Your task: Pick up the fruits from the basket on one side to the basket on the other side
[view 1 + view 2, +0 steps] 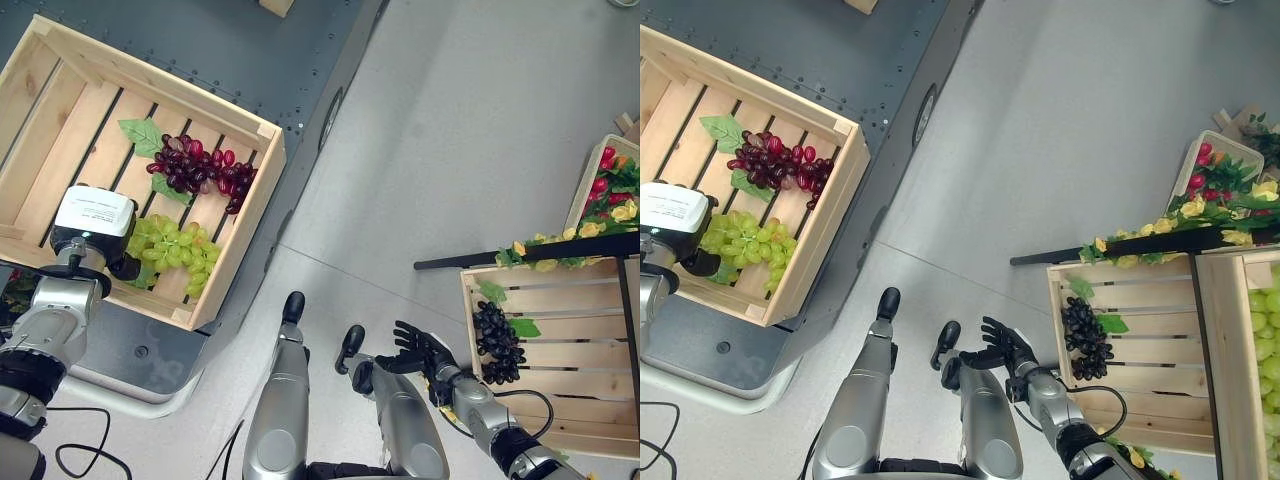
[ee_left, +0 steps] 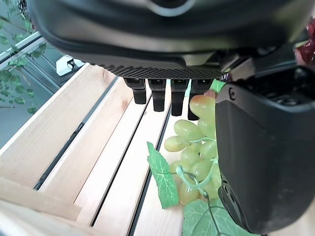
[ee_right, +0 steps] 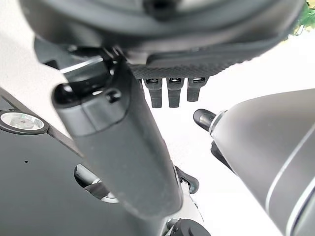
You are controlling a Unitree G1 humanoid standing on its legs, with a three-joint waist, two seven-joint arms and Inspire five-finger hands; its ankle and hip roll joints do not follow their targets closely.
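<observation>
While the left robot hand (image 1: pixel 92 250) is hovering w/ fingers straight over green grapes (image 1: pixel 175 250) in the left crate (image 1: pixel 240 235), right robot hand (image 1: pixel 418 350) is hanging released.

A wooden crate (image 1: pixel 245 215) sits on the left, up on a platform (image 1: pixel 110 365). Two bunches of grapes lie inside it. One bunch (image 1: pixel 200 170) lies farther back, with a leaf (image 1: pixel 142 135) beside it. The other bunch (image 1: pixel 178 250) lies nearer the front. The left hand (image 1: pixel 92 228) is in this crate, just beside the front bunch.

Another wooden crate (image 1: pixel 560 400) sits on the right, on the floor (image 1: pixel 440 130). One bunch of grapes (image 1: pixel 497 343) lies in it, near its left wall. Behind this crate is a box of flowers (image 1: pixel 605 195). The right hand (image 1: pixel 418 350) is over the floor, left of the right crate and well apart from the grapes.
</observation>
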